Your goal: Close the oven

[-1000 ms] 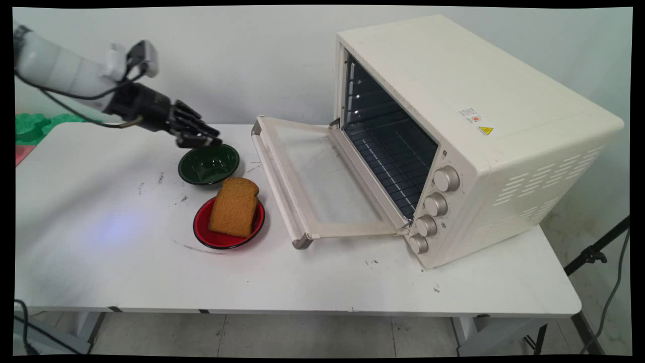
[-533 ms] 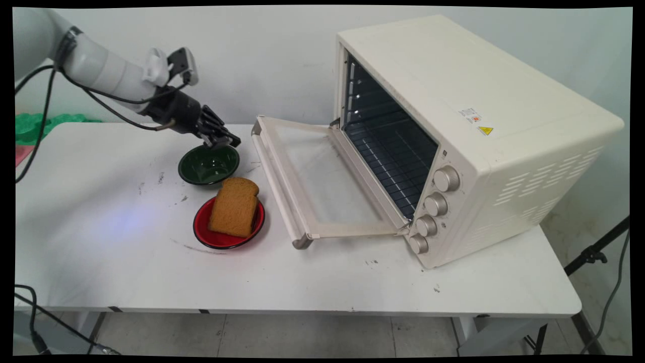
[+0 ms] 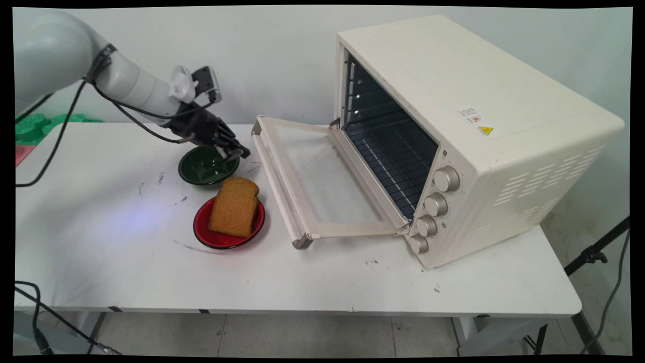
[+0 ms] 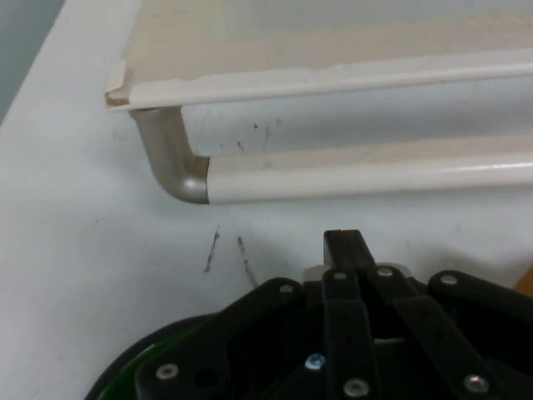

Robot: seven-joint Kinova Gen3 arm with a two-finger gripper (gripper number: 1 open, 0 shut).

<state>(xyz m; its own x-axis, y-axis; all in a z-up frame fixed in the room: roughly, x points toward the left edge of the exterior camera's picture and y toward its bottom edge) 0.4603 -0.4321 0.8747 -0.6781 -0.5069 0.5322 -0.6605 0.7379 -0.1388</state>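
Green bowl (image 3: 204, 169) is sitting on the white desk (image 3: 101, 252), left of centre in the main view, empty and upright. The hand (image 3: 241, 152) is hanging over the bowl's upper right rim. Whether it is touching the rim can't be told. The hand is showing closed, fingers together with nothing between them. In the hand view the hand (image 4: 346, 246) is rising from the bottom edge as a cluster of black links, and a sliver of the green bowl (image 4: 125, 371) is peeking out at lower left under the linkage.

The white arm is coming in from the upper left, with black cables (image 3: 55, 141) looping down from it.

Just below the bowl in the frame, a red plate (image 3: 201, 229) is carrying a slice of brown bread (image 3: 234, 206). The slice is leaning with its rounded top toward the bowl. Plate and bowl are lying close together, with a narrow gap between them.

A cream toaster oven (image 3: 453, 101) is filling the right half of the frame. Its door (image 3: 312, 176) is hanging open, lowered flat over the desk toward the left, and its long handle (image 3: 274, 186) is running just right of the bowl and plate. In the hand view the handle (image 4: 358, 179) is crossing the frame above the fingertip, its grey bracket bending at the corner. Four knobs (image 3: 446, 178) are lining the oven's front panel, and a wire rack (image 3: 393, 151) is showing inside the dark cavity.

Something green (image 3: 30, 126) is lying beyond the desk's edge at far left.
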